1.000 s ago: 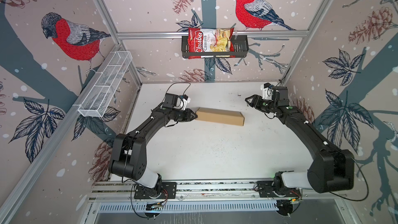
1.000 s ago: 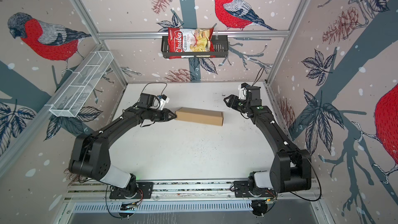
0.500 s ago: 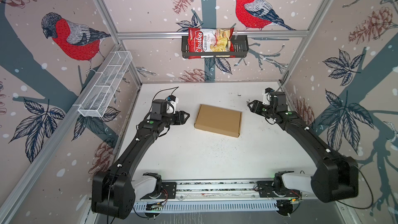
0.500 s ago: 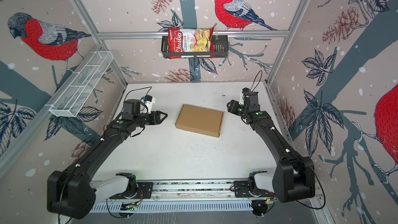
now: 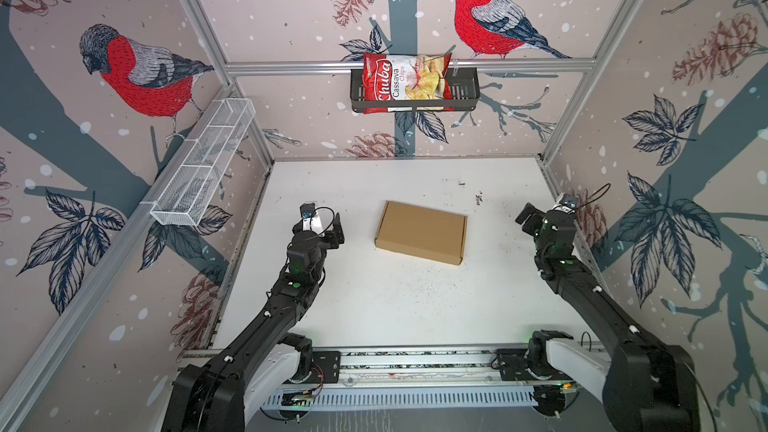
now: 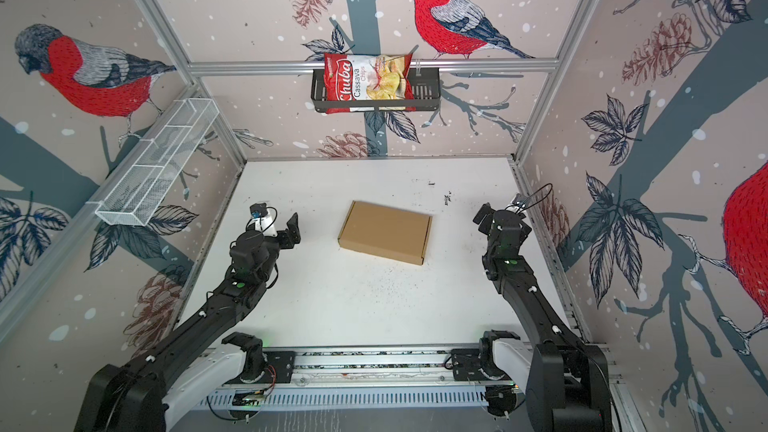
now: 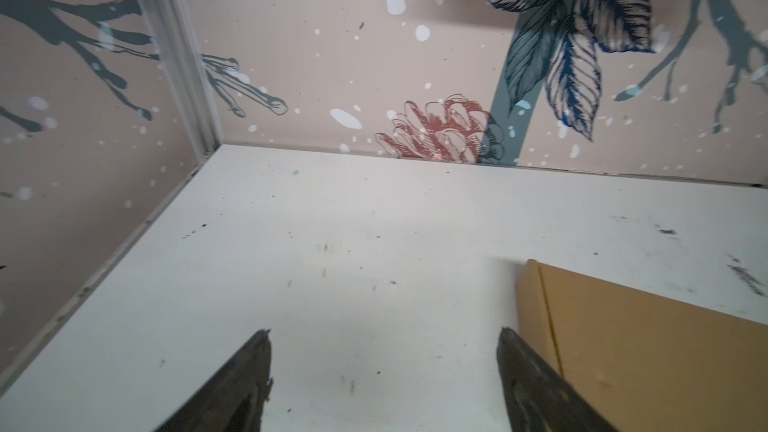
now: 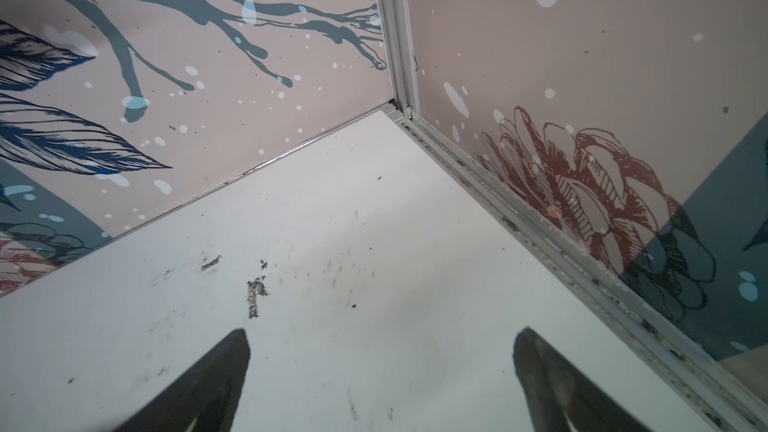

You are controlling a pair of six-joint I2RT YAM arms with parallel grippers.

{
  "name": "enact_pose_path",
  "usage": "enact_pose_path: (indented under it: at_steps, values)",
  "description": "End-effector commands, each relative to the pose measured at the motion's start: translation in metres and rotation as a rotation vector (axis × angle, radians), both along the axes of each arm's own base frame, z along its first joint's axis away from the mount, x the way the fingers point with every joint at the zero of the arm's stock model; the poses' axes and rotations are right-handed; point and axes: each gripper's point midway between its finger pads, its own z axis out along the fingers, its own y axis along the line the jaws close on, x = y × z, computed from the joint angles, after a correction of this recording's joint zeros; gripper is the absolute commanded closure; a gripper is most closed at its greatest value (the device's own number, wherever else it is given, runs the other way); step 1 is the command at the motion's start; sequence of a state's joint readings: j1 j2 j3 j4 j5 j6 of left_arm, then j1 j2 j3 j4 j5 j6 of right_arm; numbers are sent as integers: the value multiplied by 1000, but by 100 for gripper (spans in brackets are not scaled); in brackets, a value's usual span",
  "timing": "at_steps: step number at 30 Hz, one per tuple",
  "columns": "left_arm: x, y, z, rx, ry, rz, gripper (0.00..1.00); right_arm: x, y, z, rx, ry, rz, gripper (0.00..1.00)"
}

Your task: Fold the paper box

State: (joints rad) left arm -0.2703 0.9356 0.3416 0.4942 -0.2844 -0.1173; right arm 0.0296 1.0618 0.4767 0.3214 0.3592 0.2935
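Walls painted with red birds, pine cones and leaves stand around a white tabletop (image 5: 374, 309) with little dark specks on it. The plain brown cardboard paper box (image 5: 420, 231) lies flat on the tabletop, near its middle. Its lid is down, so it looks closed. It is turned a bit, so its sides do not line up with the walls. Nothing holds it and nothing touches it.

To the left of the paper box is the black left end effector (image 5: 326, 224). It is up off the tabletop, near the box but with a clear gap between them in both top views. In the left wrist view, the left end effector (image 7: 384, 332) has its two fingers spread wide, with only bare tabletop between them. A corner of the paper box (image 7: 644, 347) shows beside one finger (image 7: 540, 388).

To the right of the paper box, well apart from it, is the black right end effector (image 5: 540, 218), close to the side wall. In the right wrist view, the right end effector (image 8: 382, 332) is spread wide too and holds nothing.

Behind the paper box, high on the back wall, a black wire basket (image 5: 467, 91) holds a red bag of chips (image 5: 405, 81). Up on the wall to the left of the box hangs a long white mesh shelf (image 5: 203, 172).
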Motion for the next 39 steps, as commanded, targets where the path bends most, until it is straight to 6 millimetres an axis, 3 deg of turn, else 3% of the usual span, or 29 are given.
enact_pose_path:
  at_steps: [1,5,8,11,16,21,23,24,28,39]
  values:
    - [-1,26,5,77,-87,132,15,-3,-23,13,-60,-111,-93,1]
    - [1,47,-17,71,-92,201,14,-4,-31,-5,-43,-125,-101,0]
    - [1,60,-28,51,-137,227,13,0,-25,-17,-34,-135,-65,0]
    - [13,52,-37,74,-121,155,12,4,-17,-23,-44,-159,-12,0]
    - [20,45,-36,122,-160,98,9,12,-3,-35,-86,-162,69,0]
    - [17,39,-51,128,-176,39,9,10,9,-42,-119,-183,116,0]
    - [17,44,-53,119,-169,68,8,9,15,-48,-136,-188,142,0]
    - [20,48,-57,116,-146,90,2,9,17,-47,-150,-199,142,0]
    - [31,81,-64,57,-81,281,2,16,16,-53,-148,-153,128,0]
    - [29,82,-63,61,-94,282,2,16,16,-53,-147,-152,125,1]
